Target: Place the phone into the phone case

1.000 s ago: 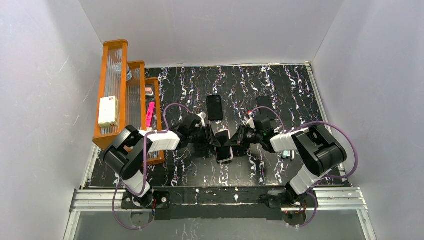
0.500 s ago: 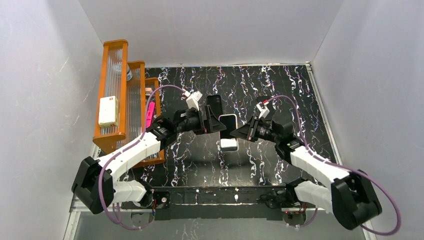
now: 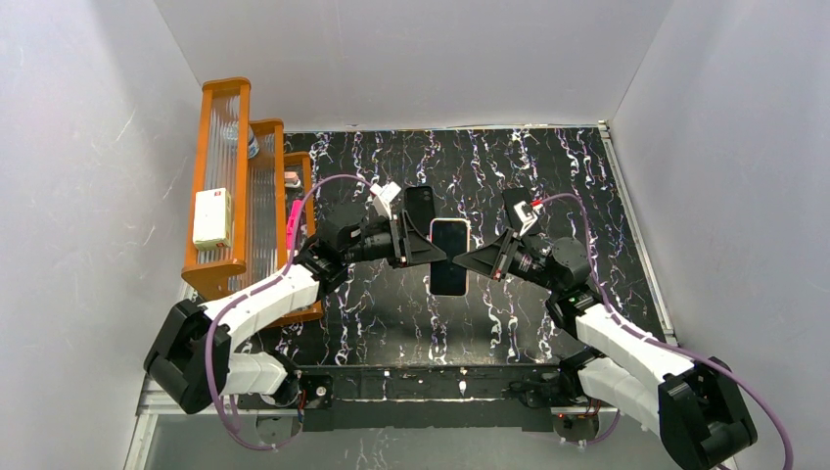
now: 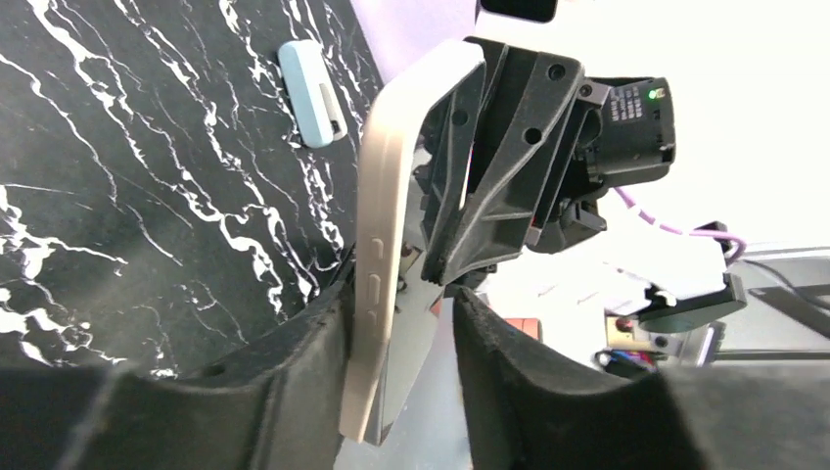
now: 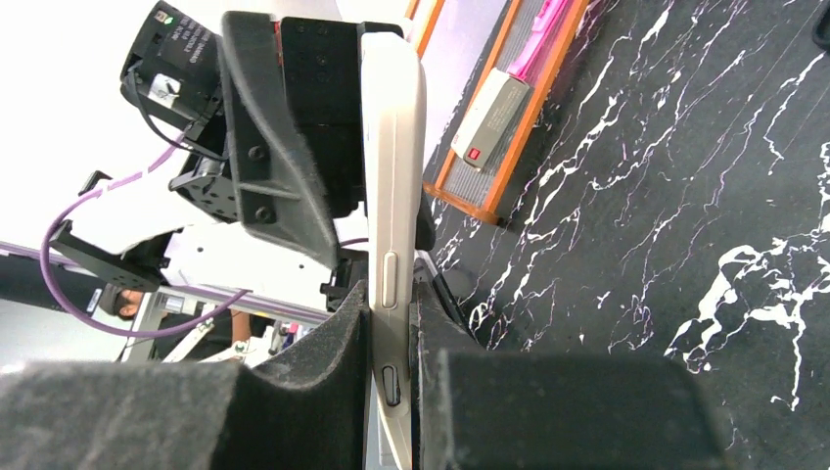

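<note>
Since phone (image 3: 449, 257) looks seated in phone case (image 4: 387, 245), we judge task near done; right fingers (image 5: 313, 382) pinch it, left fingers (image 4: 294, 392) half-open.

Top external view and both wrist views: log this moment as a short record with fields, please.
phone: black screen toward the top camera, held above the table
phone case: pale rim around the phone; full seating cannot be told
right fingers: shut on the phone case's edge
left fingers: straddling its opposite edge, gap on one side
also: black phone-sized piece lying on the table
</note>
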`<move>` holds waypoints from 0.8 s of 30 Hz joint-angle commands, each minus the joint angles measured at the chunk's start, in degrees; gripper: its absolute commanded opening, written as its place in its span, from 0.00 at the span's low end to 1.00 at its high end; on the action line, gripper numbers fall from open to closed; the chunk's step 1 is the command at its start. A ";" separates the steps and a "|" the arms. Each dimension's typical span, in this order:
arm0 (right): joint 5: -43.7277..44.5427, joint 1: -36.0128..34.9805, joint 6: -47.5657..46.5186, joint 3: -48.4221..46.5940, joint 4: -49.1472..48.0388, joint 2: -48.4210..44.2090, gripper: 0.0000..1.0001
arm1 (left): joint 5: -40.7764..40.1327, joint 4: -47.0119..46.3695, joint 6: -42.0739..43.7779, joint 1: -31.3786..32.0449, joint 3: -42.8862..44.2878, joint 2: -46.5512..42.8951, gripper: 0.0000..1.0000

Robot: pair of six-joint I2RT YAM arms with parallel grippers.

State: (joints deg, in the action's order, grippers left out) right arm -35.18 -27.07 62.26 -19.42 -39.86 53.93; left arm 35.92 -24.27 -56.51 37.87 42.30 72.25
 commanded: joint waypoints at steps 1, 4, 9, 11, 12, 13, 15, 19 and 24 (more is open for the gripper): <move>-0.62 0.06 3.19 -0.02 -9.93 -1.25 0.01 | 4.08 -7.27 -4.06 -0.25 -2.19 0.96 0.30; -0.54 0.07 -1.37 -1.78 -4.54 -2.42 0.12 | 4.27 -7.71 -3.76 -0.30 -2.48 0.39 0.13; 1.15 0.16 -6.81 -5.55 5.16 -4.82 0.35 | 5.34 -7.81 -2.48 -0.30 -2.93 -0.58 0.00; 1.07 0.21 -8.39 -7.13 6.85 -4.46 0.42 | 6.12 -7.83 -1.61 -0.25 -3.20 -1.21 0.00; 1.01 0.29 -9.22 -8.09 7.87 -3.85 0.44 | 6.37 -7.81 -1.06 -0.29 -3.31 -1.56 0.00; 0.62 0.49 -9.71 -8.88 8.27 -3.20 0.46 | 6.62 -7.85 -0.51 -0.26 -3.44 -1.80 0.00; -1.59 1.17 -9.77 -10.15 7.21 -1.46 0.52 | 7.17 -7.93 0.40 -0.25 -3.74 -2.21 0.00; -4.88 2.76 -7.22 -11.22 2.45 1.46 0.57 | 9.24 -8.59 1.38 -0.27 -4.03 -2.29 0.00; -10.60 4.83 -4.83 -11.89 -3.56 7.07 0.60 | 10.89 -10.84 1.39 -0.26 -4.68 -3.55 0.00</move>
State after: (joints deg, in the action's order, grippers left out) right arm -39.92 -23.57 55.88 -28.05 -33.91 57.52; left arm 42.87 -31.29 -55.90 37.60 37.82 71.90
